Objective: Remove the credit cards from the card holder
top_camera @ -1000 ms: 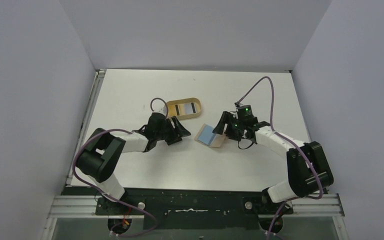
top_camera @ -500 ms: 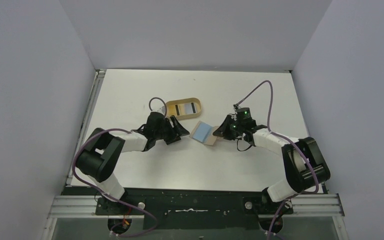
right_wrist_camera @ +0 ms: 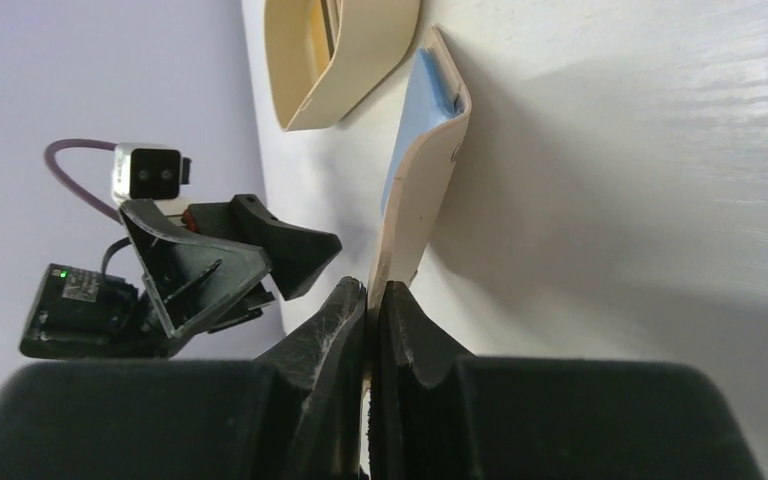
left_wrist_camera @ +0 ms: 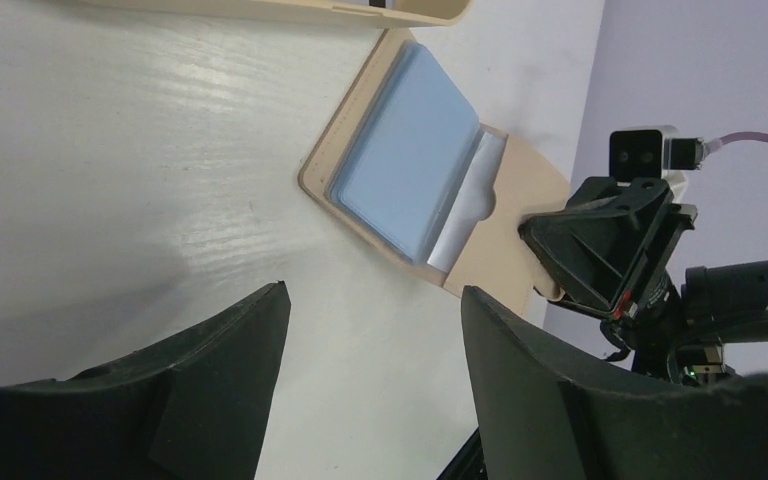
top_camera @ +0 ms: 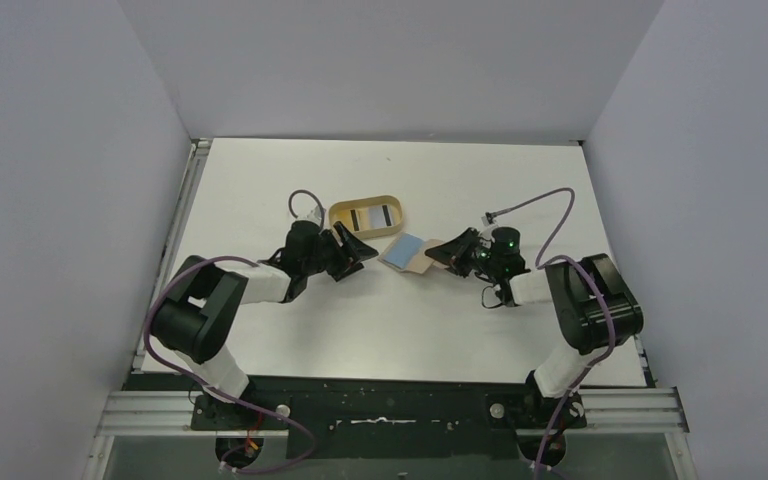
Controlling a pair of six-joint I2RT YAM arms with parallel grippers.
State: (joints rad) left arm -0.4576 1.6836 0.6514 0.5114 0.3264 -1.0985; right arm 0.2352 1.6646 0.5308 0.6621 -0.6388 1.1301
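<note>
The card holder (top_camera: 406,254) lies opened out between my two grippers, a tan wallet with its light blue panel (left_wrist_camera: 408,160) facing up. My right gripper (top_camera: 443,252) is shut on the edge of its tan flap (left_wrist_camera: 508,225), which lifts that end off the table; the right wrist view shows the card holder (right_wrist_camera: 415,195) edge-on, pinched at my right gripper (right_wrist_camera: 375,292). My left gripper (left_wrist_camera: 372,290) stands open just left of it, holding nothing. A pale grey strip (left_wrist_camera: 465,205) shows beside the blue panel; whether it is one of the credit cards I cannot tell.
An oval tan tray (top_camera: 336,212) stands just behind the card holder, with two striped flat cards (top_camera: 372,218) lying in it. Its rim (right_wrist_camera: 352,55) comes close to the wallet's far end. White table spreads around, with grey walls on three sides.
My right gripper has shut on the card holder's flap and pushed the wallet left and back toward the tray. The left gripper has shifted slightly toward the tray and stays open.
</note>
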